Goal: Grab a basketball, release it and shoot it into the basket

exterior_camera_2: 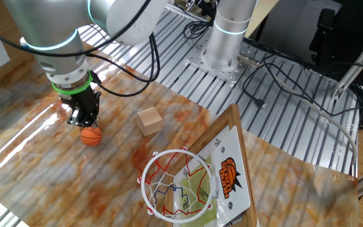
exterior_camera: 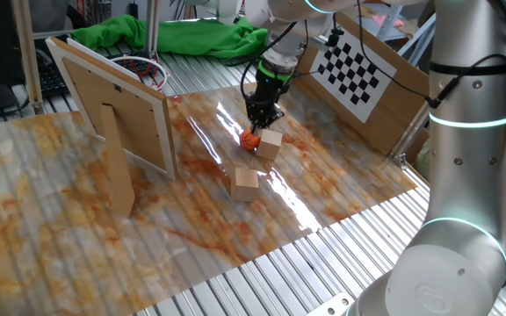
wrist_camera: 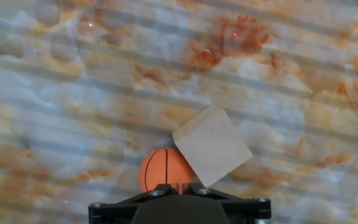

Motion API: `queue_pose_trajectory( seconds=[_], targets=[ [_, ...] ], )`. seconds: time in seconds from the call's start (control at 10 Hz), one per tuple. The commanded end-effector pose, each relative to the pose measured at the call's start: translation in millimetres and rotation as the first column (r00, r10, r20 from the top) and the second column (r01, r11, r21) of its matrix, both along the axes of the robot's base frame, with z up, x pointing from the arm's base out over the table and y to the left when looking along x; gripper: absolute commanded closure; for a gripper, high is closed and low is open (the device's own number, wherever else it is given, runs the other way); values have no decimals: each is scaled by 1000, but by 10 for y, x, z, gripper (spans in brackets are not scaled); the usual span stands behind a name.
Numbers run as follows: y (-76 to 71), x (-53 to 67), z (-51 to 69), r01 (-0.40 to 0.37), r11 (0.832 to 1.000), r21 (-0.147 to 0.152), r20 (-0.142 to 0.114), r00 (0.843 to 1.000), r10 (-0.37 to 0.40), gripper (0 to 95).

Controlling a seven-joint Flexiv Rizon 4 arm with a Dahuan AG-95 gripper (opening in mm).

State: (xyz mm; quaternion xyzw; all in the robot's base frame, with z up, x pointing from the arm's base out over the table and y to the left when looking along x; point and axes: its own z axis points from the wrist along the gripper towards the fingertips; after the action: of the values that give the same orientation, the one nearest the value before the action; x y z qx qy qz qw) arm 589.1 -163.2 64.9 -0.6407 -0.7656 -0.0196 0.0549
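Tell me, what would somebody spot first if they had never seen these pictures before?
Probably the tiny orange basketball on the marbled table, right under the big silver arm's gripper, with a wooden cube touching it. Next comes the white-ringed basket with its colourful netting, fixed to an upright wood-framed panel across the table. A second wooden cube sits on its own between them.

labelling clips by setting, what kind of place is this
Most likely a robotics lab test bench, not a home. A silver robot arm is bolted to a slotted aluminium table, a checkerboard calibration board leans nearby, and a toy basket and basketball sit on a marble-print sheet.
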Motion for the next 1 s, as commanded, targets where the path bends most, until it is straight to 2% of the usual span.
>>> queue_pose_trajectory(
  seconds=[0.1, 0.3, 0.5, 0.7, 0.9, 1.0],
  targets=[
    [3, 12, -5, 99, 994, 35, -16, 995, -99, 380],
    [3, 12, -5, 125, 992, 33, -11, 992, -124, 380],
    [10, 28, -28, 153, 988, 29, 13, 988, -153, 380],
    [24, 60, -77, 170, 985, 14, 38, 985, -170, 380],
    [33, 86, -117, 173, 985, 6, 46, 984, -173, 380],
    [40, 114, -170, 178, 984, -13, 61, 982, -177, 380]
  ],
)
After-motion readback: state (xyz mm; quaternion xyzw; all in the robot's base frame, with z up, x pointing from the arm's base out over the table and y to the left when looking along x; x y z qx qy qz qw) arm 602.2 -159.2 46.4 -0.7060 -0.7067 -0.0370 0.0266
